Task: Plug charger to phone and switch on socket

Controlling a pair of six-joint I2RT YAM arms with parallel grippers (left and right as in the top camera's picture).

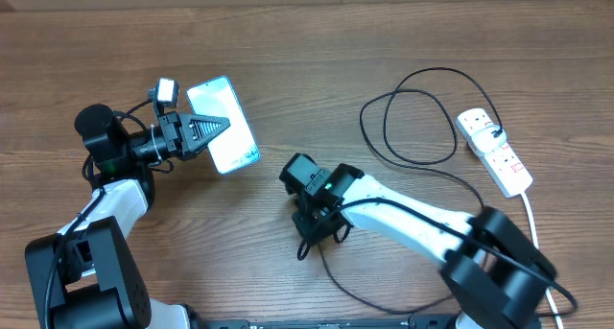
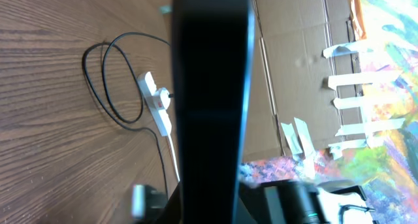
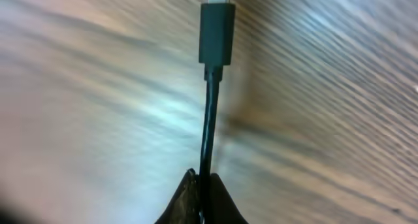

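Firmly, left gripper (image 1: 209, 129) clamps the phone (image 1: 238, 143), long axis slanting away from the robot; right gripper (image 3: 204, 198) pinches the charger (image 3: 209, 119), connector (image 3: 216, 34) pointing straight ahead.

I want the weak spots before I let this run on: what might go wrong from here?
1. The right gripper pinches the charger well behind its connector tip, so the tip may flex aside when pressed into the phone.
2. The left gripper holds the phone from one side only; a push might twist it.
3. The charger loops back to the socket; a tug may drag it.
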